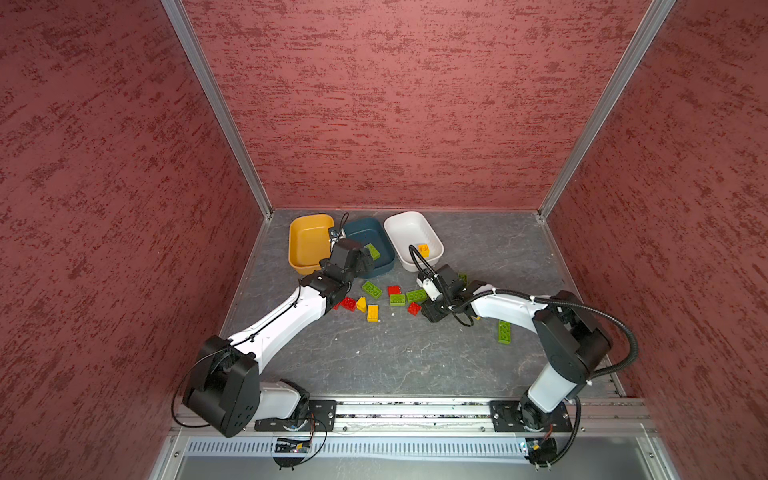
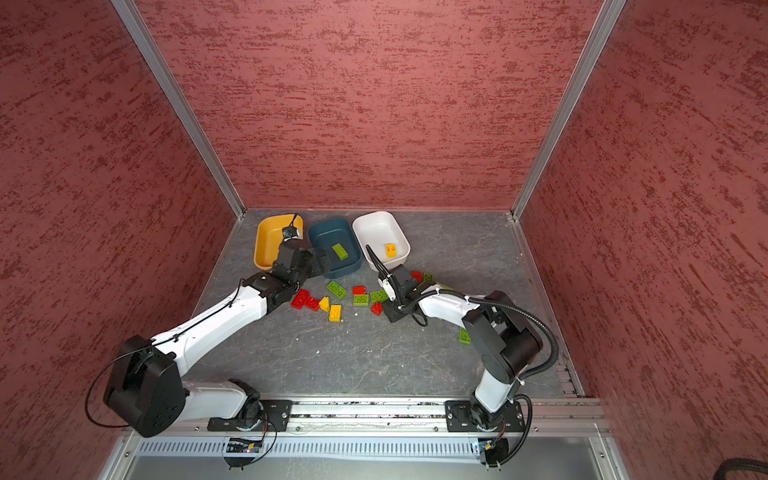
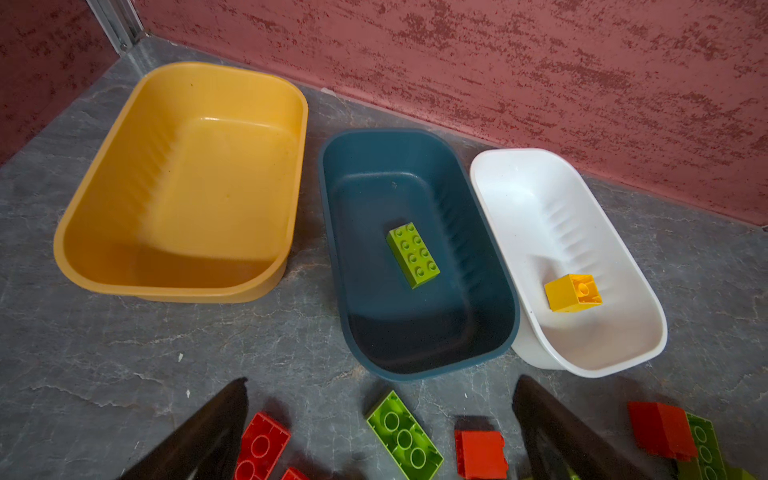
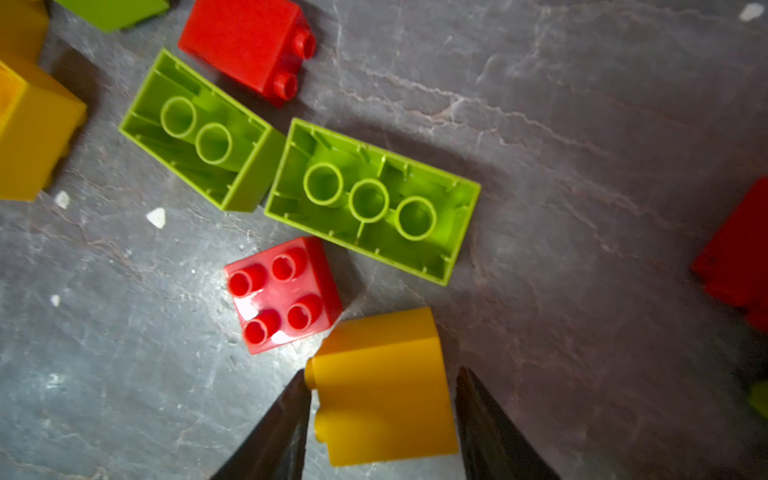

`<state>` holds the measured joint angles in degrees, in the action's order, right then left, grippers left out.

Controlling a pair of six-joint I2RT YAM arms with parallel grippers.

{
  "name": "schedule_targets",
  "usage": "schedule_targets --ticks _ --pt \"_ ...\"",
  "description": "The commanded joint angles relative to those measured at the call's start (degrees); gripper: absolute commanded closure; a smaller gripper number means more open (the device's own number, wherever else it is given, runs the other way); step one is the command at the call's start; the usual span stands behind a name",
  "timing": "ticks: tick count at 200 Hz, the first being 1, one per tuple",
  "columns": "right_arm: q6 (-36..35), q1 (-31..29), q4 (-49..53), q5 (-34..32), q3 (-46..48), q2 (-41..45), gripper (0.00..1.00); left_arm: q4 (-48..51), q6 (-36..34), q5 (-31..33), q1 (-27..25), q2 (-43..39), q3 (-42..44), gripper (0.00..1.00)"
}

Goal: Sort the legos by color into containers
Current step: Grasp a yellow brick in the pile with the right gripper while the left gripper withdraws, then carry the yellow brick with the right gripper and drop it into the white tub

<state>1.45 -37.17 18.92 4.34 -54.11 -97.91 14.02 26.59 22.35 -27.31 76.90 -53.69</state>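
Red mottled walls [image 1: 395, 104] box in a grey, veined desk [image 1: 415, 357]; you have three tubs in a row along its far edge. Yellow tub [image 3: 216, 187] sits nearest the far left corner, bare inside; teal tub [image 3: 374, 187] stands next to it, with a narrow strip of desk between them; white tub [image 3: 540, 216] comes last, toward the middle of the far edge, its rim touching the teal one's. One green oblong brick [image 3: 413, 254] lies studs up on the teal tub's floor; one yellow square brick [image 3: 573, 293] lies hollow side up in the white tub.

Loose bricks [image 1: 397, 300], red, green and yellow, are scattered at the desk's centre, just on the near side of the tubs; a lone green brick [image 1: 505, 332] lies apart toward the right edge, beside the right arm.

Left gripper [image 3: 380, 379]: fingers spread wide, nothing between them; it hangs at the near end of the teal tub.

Right gripper [image 4: 384, 372]: low over the scatter; its two fingers stand close on either side of a yellow brick [image 4: 382, 399] lying on its side on the desk; whether they pinch it, you cannot tell. Just beside that brick sits a red square brick [image 4: 282, 293], studs up; beyond it lie a short green brick [image 4: 195, 133] and a long green brick [image 4: 370, 201], side by side, both hollow side up.
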Motion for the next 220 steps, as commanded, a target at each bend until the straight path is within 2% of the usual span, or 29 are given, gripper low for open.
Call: schedule_targets --ticks 1,64,103,151,190,220 --pt "-0.9 -0.4 0.0 -2.0 -1.4 -0.3 0.50 -1.2 -0.1 -1.6 -0.2 -0.8 0.6 0.01" --pt "-1.1 -0.4 -0.2 -3.0 -0.9 3.4 0.74 -1.6 0.5 -3.3 -0.2 -0.1 0.5 0.01" --pt "-0.5 1.1 -3.8 -3.3 -0.2 7.3 0.76 -3.9 -0.9 -6.4 -0.2 -0.9 2.0 0.01" --pt "3.2 8.1 -9.2 3.3 -2.7 9.0 0.77 -3.3 -0.9 -4.8 -0.2 -1.0 2.5 0.01" --pt "6.1 13.0 -11.0 9.1 -8.3 5.4 0.77 -1.0 -1.8 -2.7 0.0 -2.1 3.1 0.01" --pt "5.2 14.6 -9.5 7.3 -15.7 -1.0 0.77 8.9 -0.3 -1.4 0.2 -3.4 2.5 0.00"
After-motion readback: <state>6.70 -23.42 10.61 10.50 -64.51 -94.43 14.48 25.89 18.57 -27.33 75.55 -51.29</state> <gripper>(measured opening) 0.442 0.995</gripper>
